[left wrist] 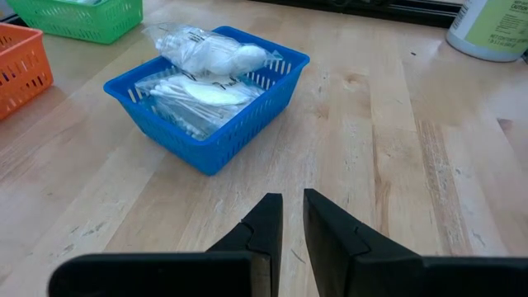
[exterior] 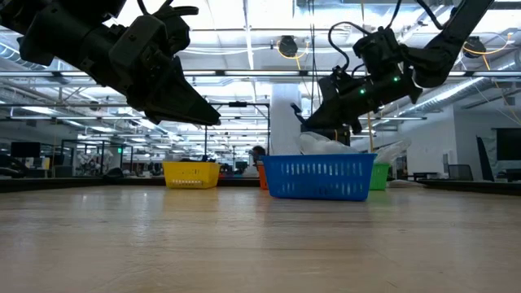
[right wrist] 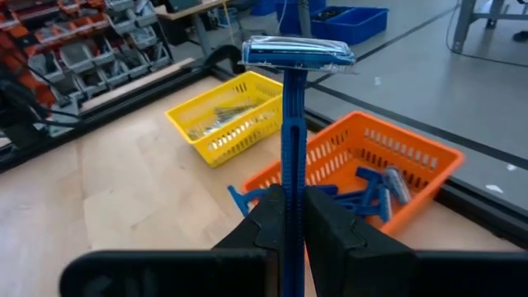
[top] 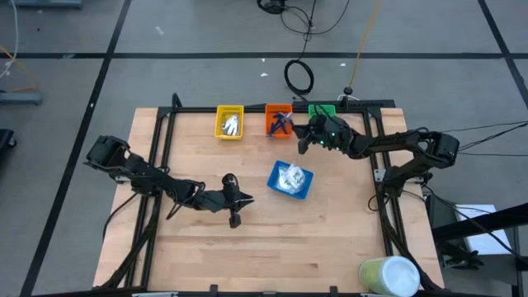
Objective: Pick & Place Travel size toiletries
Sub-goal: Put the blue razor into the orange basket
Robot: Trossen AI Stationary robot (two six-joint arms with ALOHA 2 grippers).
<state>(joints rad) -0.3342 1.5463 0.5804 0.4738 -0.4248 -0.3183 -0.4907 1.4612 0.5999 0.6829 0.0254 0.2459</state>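
Observation:
My right gripper is shut on a dark blue razor and hovers beside the orange tray, where more blue razors lie; in the high view it sits between the orange tray and green tray. The yellow tray holds small silvery packets. My left gripper is slightly open and holds nothing, above bare wood near the blue tray, which is filled with clear packets of white sticks. My right gripper pinches the razor's handle between its two fingers, which lie along the handle. The razor is lifted clear, and its head sticks out past the fingertips.
The big pale green-and-white cylinder stands at the table's near right corner. A black frame runs along the table's left, far and right sides. Bare wood stretches across the near half of the table.

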